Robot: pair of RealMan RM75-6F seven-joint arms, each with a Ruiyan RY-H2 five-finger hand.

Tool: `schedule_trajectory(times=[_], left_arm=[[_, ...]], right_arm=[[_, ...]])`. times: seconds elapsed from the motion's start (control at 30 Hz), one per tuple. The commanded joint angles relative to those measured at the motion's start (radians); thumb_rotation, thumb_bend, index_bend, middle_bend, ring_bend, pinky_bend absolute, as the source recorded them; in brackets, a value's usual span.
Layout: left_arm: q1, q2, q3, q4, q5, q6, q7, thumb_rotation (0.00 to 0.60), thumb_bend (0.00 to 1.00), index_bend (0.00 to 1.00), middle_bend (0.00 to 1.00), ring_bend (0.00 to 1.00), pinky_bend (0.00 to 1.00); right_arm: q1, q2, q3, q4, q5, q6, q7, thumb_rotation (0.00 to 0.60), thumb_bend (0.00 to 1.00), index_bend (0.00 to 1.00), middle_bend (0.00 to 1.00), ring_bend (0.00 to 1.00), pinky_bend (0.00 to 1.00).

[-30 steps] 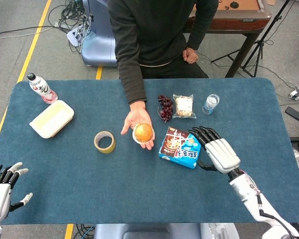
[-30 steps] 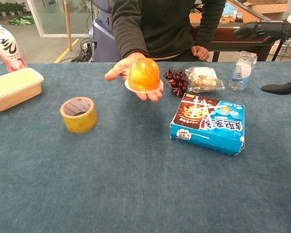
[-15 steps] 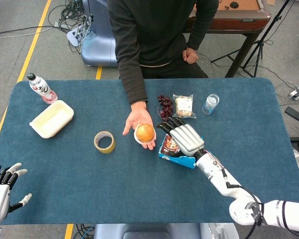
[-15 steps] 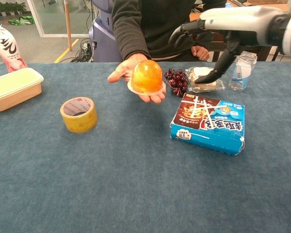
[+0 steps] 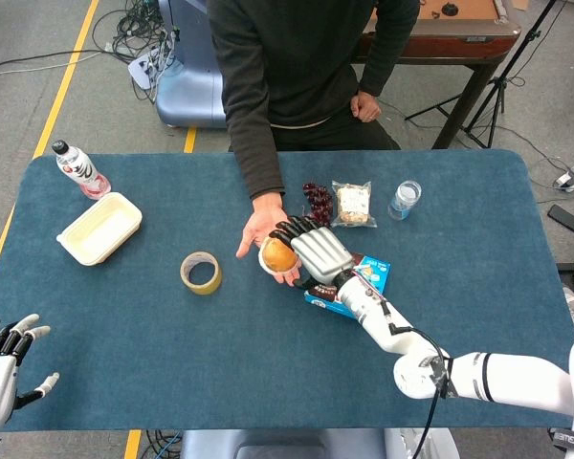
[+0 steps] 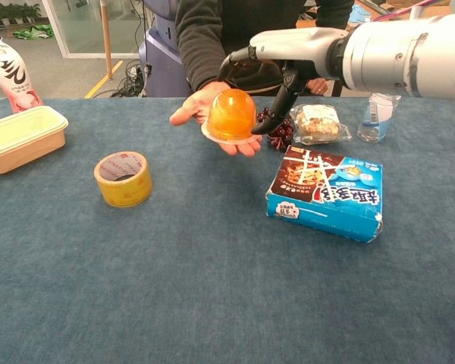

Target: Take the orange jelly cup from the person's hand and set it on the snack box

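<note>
The orange jelly cup (image 6: 230, 114) (image 5: 275, 255) rests dome-up on the person's open palm (image 6: 194, 106) above the table's middle. My right hand (image 6: 277, 57) (image 5: 311, 251) hovers over and just right of the cup, fingers spread, thumb reaching down beside its rim; nothing is gripped. The blue snack box (image 6: 325, 192) (image 5: 368, 277) lies flat to the right of the cup, partly under my right forearm in the head view. My left hand (image 5: 2, 359) stays open at the near left table edge, holding nothing.
A yellow tape roll (image 6: 123, 178) sits left of the cup. A cream food container (image 6: 21, 137) and pink bottle (image 6: 5, 70) stand far left. Grapes (image 6: 282, 133), a wrapped snack (image 6: 318, 123) and a small jar (image 6: 378, 110) lie behind the snack box.
My right hand has swept left from over the snack box to just above and beside the jelly cup. The person's hand and cup stayed nearly still. The left hand has not moved.
</note>
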Motion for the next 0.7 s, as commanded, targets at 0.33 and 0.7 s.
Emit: schedule_trajectory(times=[0.33, 0.7], left_arm=[[0.004, 0.001, -0.001, 0.006, -0.005, 0.001, -0.006, 0.6, 0.17, 0.28, 0.16, 0.14, 0.03], [0.005, 0.0, -0.003, 0.01, -0.007, 0.003, -0.008, 0.6, 0.17, 0.28, 0.17, 0.14, 0.03]], right_arm=[[0.068, -0.058, -0.02, 0.075, 0.038, 0.002, 0.03, 0.6, 0.18, 0.16, 0.11, 0.0, 0.12], [0.102, -0.094, -0.039, 0.121, 0.059, 0.019, 0.036, 0.6, 0.25, 0.21, 0.13, 0.0, 0.29]])
